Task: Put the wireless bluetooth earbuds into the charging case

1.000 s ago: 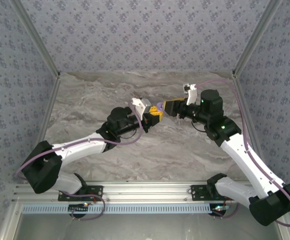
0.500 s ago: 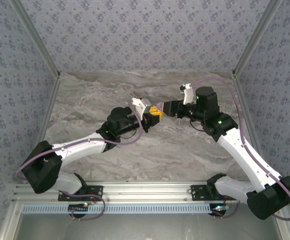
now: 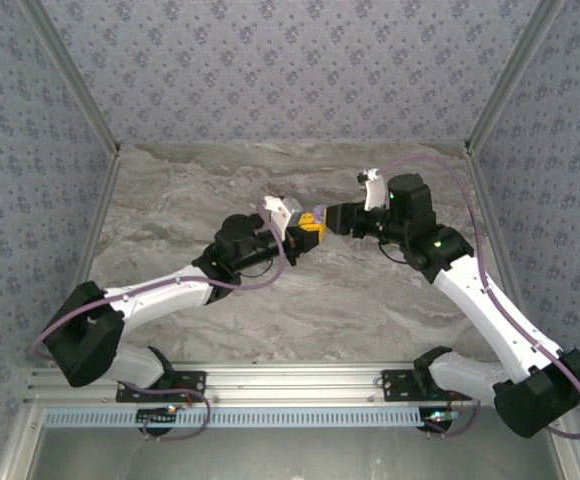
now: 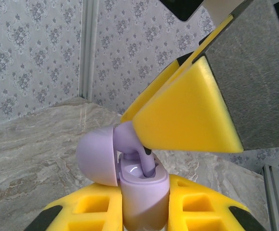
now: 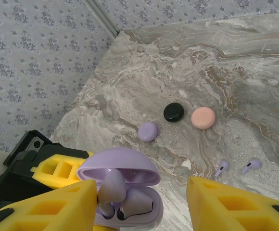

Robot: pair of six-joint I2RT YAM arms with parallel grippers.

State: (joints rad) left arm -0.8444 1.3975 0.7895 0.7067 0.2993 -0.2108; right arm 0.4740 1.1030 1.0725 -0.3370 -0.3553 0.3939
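— Marble-patterned bench (image 5: pixel 187 62) below, papered walls all round. Where's my bud?

— Your lilac bud (image 5: pixel 111 186) stands partly seated in the open charging case (image 5: pixel 130 204), in the socket at 9 o'clock as the right wrist sees it. Its stem is down and its head sits above the rim. The case is off the bench, near the middle of the top view, pinched tight by your left fingers (image 4: pixel 72 214), which reach in from 8 o'clock.

— And my right fingers (image 5: pixel 57 202)?

— They're spread moderately wide and gripping nothing. They straddle the case, and from the left wrist one pad seems to rest on the bud's head.

— So I press?

— Gently, I'd say, and straight along the stem. A slanted push could tip the bud out or knock the lid (image 4: pixel 95 159). Let the left clamp take the load without squeezing harder, and ease off once the head sits flush.

— After that?

— The 3 o'clock socket looks empty, though I can't be sure. Two loose buds (image 5: pixel 221 167) lie on the bench at 4 o'clock of three round cases (image 5: pixel 173 112), well apart from your arms.
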